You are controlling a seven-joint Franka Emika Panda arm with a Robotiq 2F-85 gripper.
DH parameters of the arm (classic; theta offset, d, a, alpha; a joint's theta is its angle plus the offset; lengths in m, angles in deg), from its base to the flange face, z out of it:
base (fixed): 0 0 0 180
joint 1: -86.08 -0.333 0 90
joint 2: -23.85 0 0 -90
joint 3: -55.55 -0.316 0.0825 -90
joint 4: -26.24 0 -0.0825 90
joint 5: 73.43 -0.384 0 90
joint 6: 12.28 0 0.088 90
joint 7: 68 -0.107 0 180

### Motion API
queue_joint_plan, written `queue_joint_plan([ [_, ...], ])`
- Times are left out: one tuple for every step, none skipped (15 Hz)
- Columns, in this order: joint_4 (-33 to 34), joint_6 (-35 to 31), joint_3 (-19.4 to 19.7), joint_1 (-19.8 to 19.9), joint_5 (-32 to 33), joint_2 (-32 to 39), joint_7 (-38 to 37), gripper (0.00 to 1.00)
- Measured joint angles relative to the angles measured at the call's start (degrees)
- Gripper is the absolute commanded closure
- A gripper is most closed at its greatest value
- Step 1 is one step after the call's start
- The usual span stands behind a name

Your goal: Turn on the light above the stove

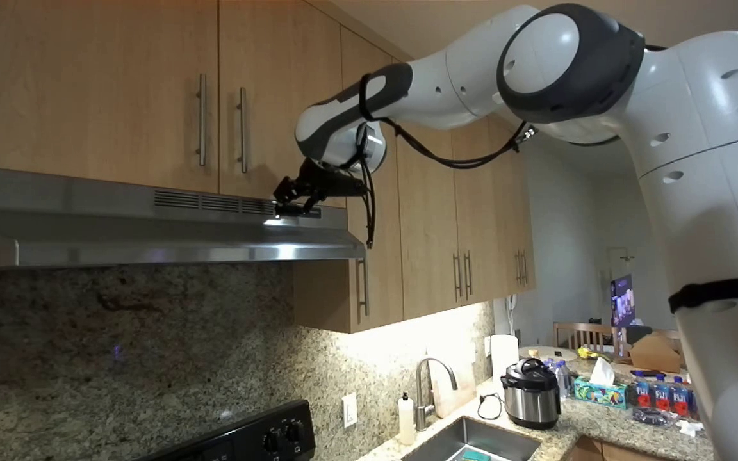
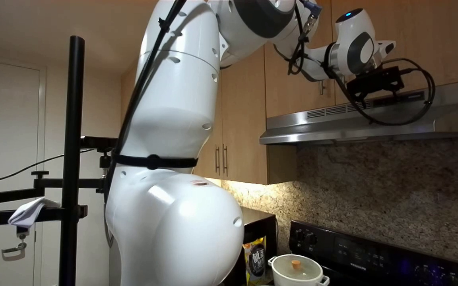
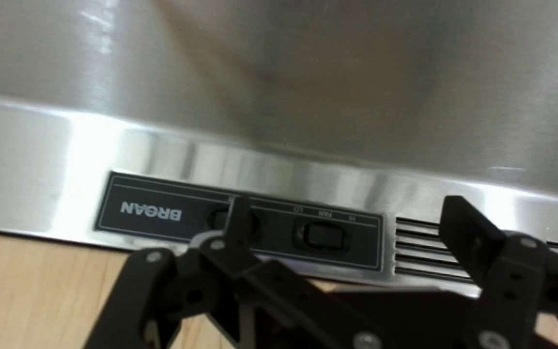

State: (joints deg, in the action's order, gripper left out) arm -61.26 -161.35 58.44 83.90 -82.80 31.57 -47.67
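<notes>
Nearest, in the wrist view, the claw [image 3: 348,211] is seen with its fingers [image 3: 468,232] spread wide and nothing gripped between them. Beyond it, the black panel [image 3: 276,228] of the hood [image 3: 308,97] is faced. A switch [image 3: 219,219] on that panel is crossed by one finger; its label cannot be read, and whether it is touched cannot be told. The fan switch [image 3: 325,236] is framed in the gap between the fingers, and the slots [image 3: 419,249] beside the panel are partly covered by the opposite finger. In an exterior view, the claw is held by the arm [image 1: 433,86] at the hood's front. In both exterior views, the stove [image 2: 356,252] is shown beneath the hood.
</notes>
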Motion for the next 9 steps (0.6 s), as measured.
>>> queue_joint_plan([
  [0.3,0.3,-0.1,0.0,0.9,0.2,-0.7,0.0],
  [0.6,0.6,-0.2,0.0,1.5,0.5,-1.2,0.0],
  [1.1,0.9,-0.3,0.0,2.2,0.9,-1.8,0.0],
  [1.8,1.1,-0.4,0.0,2.8,1.3,-2.4,0.0],
  [2.4,1.2,-0.4,0.0,3.4,1.8,-3.1,0.0],
  [3.1,1.3,-0.4,0.0,3.7,2.3,-3.6,0.0],
  [3.9,1.4,-0.4,0.0,4.0,2.8,-4.0,0.0],
  [4.6,1.7,-0.4,0.0,4.3,3.2,-4.4,0.0],
  [5.3,2.0,-0.4,0.1,4.5,3.6,-4.9,0.0],
])
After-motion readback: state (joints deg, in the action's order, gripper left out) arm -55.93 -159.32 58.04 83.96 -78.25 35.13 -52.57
